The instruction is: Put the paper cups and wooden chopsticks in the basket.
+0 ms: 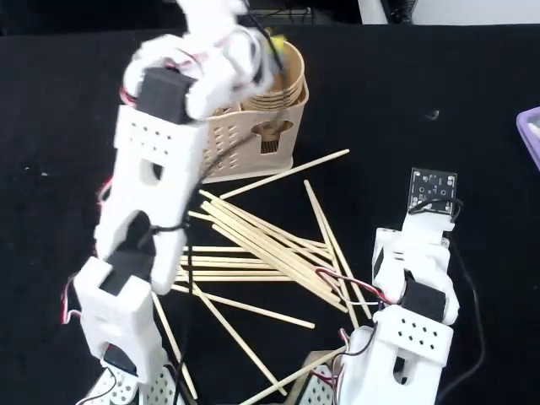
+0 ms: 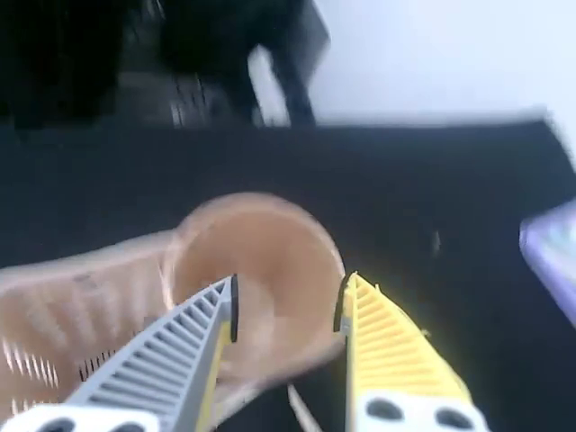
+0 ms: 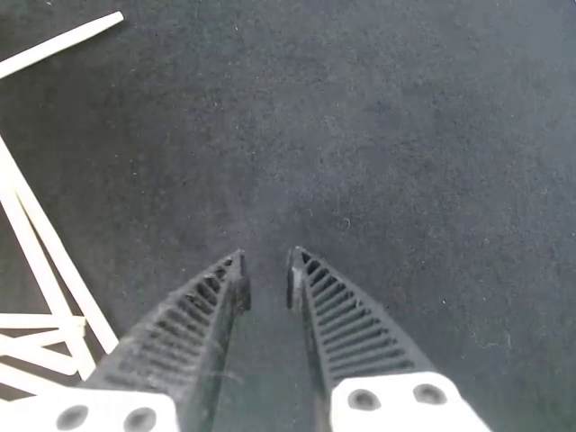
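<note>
A loose heap of wooden chopsticks (image 1: 261, 245) is lying across the middle of the black table (image 1: 422, 101). They are criss-crossing one another between the two arms, with one stick pointing up towards the basket and a few trailing down near the arm bases. A purple thing (image 1: 531, 135) is poking in at the right-hand edge of the table, well apart from everything else. The left arm (image 1: 152, 194) is stretching over the sticks and covering much of the basket from above, so I cannot tell how much is lying inside. The right arm (image 1: 413, 295) is sitting low beside the heap. The right gripper (image 3: 266, 274) is pointing at bare cloth, its fingers a narrow gap apart with nothing between them and a few sticks lying off to one side. The cream basket (image 1: 245, 139) is standing near the back of the table, just beyond the heap, and stacked paper cups (image 1: 283, 84) are sitting at one end of it. The left gripper (image 2: 288, 301) is hanging over the top cup's open mouth with its fingers partly open, the grey one over the opening and the yellow one at the rim. Whether either is touching the cup I cannot tell.
</note>
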